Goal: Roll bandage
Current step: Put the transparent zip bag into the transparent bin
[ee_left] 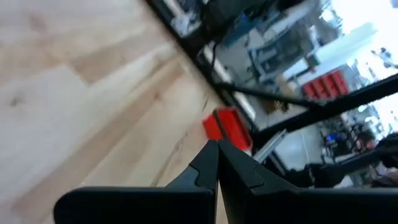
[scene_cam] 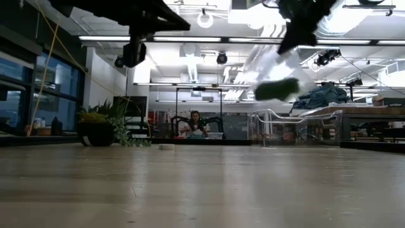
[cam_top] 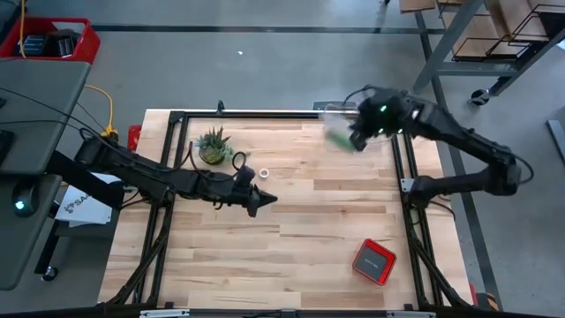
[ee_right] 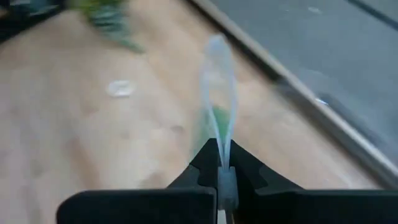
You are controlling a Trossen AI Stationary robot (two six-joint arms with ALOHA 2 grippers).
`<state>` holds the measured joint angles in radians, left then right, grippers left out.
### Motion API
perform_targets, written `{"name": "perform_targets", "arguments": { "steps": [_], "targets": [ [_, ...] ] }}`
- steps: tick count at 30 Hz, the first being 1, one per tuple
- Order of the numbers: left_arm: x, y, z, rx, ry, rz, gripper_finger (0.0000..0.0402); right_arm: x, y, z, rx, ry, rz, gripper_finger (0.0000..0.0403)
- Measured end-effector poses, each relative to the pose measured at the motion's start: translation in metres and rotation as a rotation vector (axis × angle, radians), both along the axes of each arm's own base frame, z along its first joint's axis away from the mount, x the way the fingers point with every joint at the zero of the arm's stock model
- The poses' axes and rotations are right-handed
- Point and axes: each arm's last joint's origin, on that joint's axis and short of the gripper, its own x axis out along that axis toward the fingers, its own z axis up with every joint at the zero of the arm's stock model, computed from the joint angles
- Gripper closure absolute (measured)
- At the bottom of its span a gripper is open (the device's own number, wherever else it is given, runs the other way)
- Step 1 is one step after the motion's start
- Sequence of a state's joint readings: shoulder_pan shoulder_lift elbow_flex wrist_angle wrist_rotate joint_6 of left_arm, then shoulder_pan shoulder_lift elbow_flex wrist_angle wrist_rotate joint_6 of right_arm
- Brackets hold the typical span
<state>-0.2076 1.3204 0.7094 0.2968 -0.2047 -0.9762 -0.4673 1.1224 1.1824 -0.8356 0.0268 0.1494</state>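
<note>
My right gripper [cam_top: 360, 134] is over the table's far right part, shut on a crinkly clear plastic bag [ee_right: 219, 81]. The bag hangs in the air in the low view [scene_cam: 271, 66]. A bright green bandage [scene_cam: 276, 88] shows as a small lump at the bag's lower end, and also from above [cam_top: 339, 139]; it looks to be inside the bag. My left gripper [cam_top: 263, 200] is shut and empty above the table's middle, as its wrist view shows [ee_left: 217, 152]. My right gripper pinches a thin edge of the clear plastic bag [ee_right: 222, 140] between its two fingers. The bag is lifted clear of the table. It hangs below the fingers with the green lump [scene_cam: 276, 88] at its low end.
A small white tape ring [cam_top: 264, 173] lies near the left gripper. A potted plant [cam_top: 213, 146] stands at the far left. A red box [cam_top: 374, 261] lies at the near right. Black frame rails [cam_top: 265, 114] run along the table's edges.
</note>
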Motion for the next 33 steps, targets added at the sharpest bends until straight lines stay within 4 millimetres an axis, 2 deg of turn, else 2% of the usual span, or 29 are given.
{"name": "perform_targets", "arguments": {
  "steps": [4, 6, 12, 15, 17, 21, 25, 29, 33],
  "targets": [
    [-0.001, 0.003, 0.006, 0.04, -0.037, 0.031, 0.0399, -0.034, -0.025, 0.006, -0.043, 0.03, -0.144, 0.0403],
    [-0.002, 0.004, 0.008, 0.064, -0.046, 0.063, 0.0399, -0.044, -0.035, 0.006, -0.064, 0.05, -0.179, 0.0403],
    [-0.002, 0.009, 0.012, 0.079, -0.069, 0.12, 0.0399, -0.052, -0.063, -0.011, -0.116, 0.186, -0.215, 0.0403],
    [-0.002, 0.01, 0.015, 0.071, -0.098, 0.123, 0.0399, -0.053, -0.08, -0.024, -0.127, 0.164, -0.252, 0.0403],
    [-0.001, 0.009, 0.016, 0.067, -0.114, 0.123, 0.0399, -0.054, -0.089, -0.04, -0.1, 0.161, -0.268, 0.0403],
    [-0.001, 0.008, 0.018, 0.061, -0.135, 0.119, 0.0399, -0.056, -0.096, -0.073, -0.023, 0.101, -0.233, 0.0403],
    [-0.001, 0.008, 0.021, 0.027, -0.157, 0.125, 0.0399, -0.055, -0.093, -0.098, 0.058, 0.012, -0.155, 0.0403],
    [-0.001, 0.008, 0.02, 0.008, -0.157, 0.134, 0.0399, -0.055, -0.095, -0.106, 0.055, -0.058, -0.16, 0.0403],
    [-0.001, 0.009, 0.02, 0.007, -0.157, 0.141, 0.0399, -0.065, -0.102, -0.107, 0.068, -0.046, -0.341, 0.0389]
  ]
}}
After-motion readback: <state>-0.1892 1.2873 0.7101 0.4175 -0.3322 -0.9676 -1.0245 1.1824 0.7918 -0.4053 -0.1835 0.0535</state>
